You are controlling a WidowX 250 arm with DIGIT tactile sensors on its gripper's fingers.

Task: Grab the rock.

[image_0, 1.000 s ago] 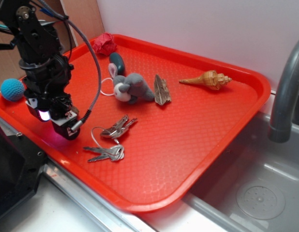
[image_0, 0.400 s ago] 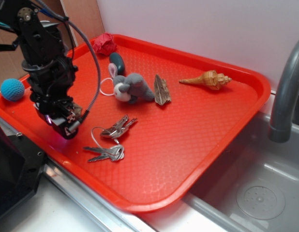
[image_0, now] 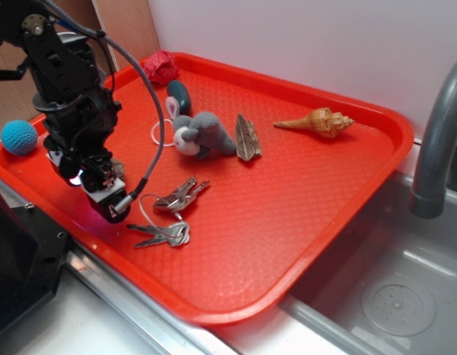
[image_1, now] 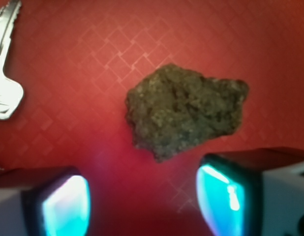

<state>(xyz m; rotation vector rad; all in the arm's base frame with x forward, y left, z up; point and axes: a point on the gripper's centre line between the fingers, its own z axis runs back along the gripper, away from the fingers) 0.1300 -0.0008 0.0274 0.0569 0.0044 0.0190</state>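
In the wrist view the rock (image_1: 184,110), a rough, lumpy grey-brown stone, lies on the red tray (image_1: 68,113) just ahead of my fingertips, a little right of centre. My gripper (image_1: 144,201) is open; its two lit fingertips (image_1: 226,196) stand wide apart with only bare tray between them, and neither touches the rock. In the exterior view my gripper (image_0: 106,203) hangs low over the tray's front left part, and the arm hides almost all of the rock.
Keys on a ring (image_0: 169,214) lie just right of the gripper; one key (image_1: 7,64) shows at the wrist view's left edge. Further back are a grey plush mouse (image_0: 202,133), wood shard (image_0: 248,138), shell (image_0: 317,120), teal pebble (image_0: 178,95) and blue ball (image_0: 19,137). A sink (image_0: 391,296) lies right.
The gripper has tilted and shifted slightly down and to the right, toward the keys. The objects on the tray have not moved.
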